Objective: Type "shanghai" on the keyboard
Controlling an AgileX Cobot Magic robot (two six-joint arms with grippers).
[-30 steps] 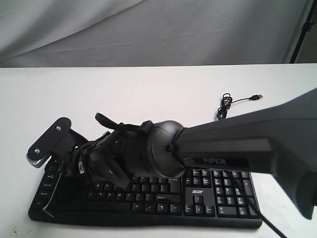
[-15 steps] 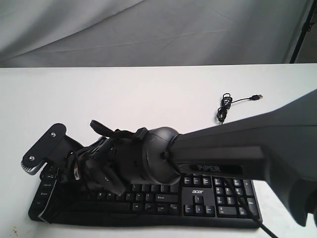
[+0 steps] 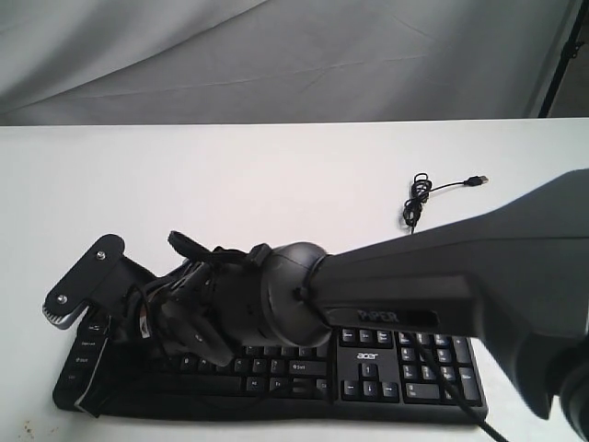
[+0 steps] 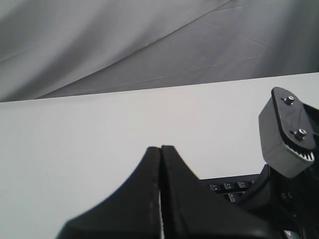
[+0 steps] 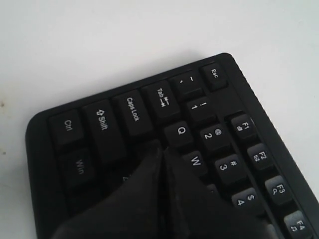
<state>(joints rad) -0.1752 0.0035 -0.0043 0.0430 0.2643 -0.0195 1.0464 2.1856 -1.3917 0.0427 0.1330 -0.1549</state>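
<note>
Keyboard (image 3: 405,368) first: it lies flat along the near edge of the white table (image 3: 276,175), with its thin USB cable (image 3: 419,198) coiled loosely well behind it. My right gripper (image 5: 160,152) reaches across to its left end, fingers pressed together into one blunt wedge with nothing held. The wedge tip sits on the row just beside Caps Lock (image 5: 133,108) and below Q (image 5: 181,131). I take that key for A, though its legend is hidden under me, and I cannot tell whether I am touching it yet. To press well, I should come down square on the middle of that one cap, since Caps Lock, Q and W crowd close and a slanted tip would catch two at once. A short, straight dip and a clean lift should do, because the board is light and could skid on the smooth tabletop. The caps are matte black plastic, slightly dished, with crisp white legends. My left gripper (image 4: 160,149) is likewise closed on nothing, poised over bare table near the keyboard's far edge.
</note>
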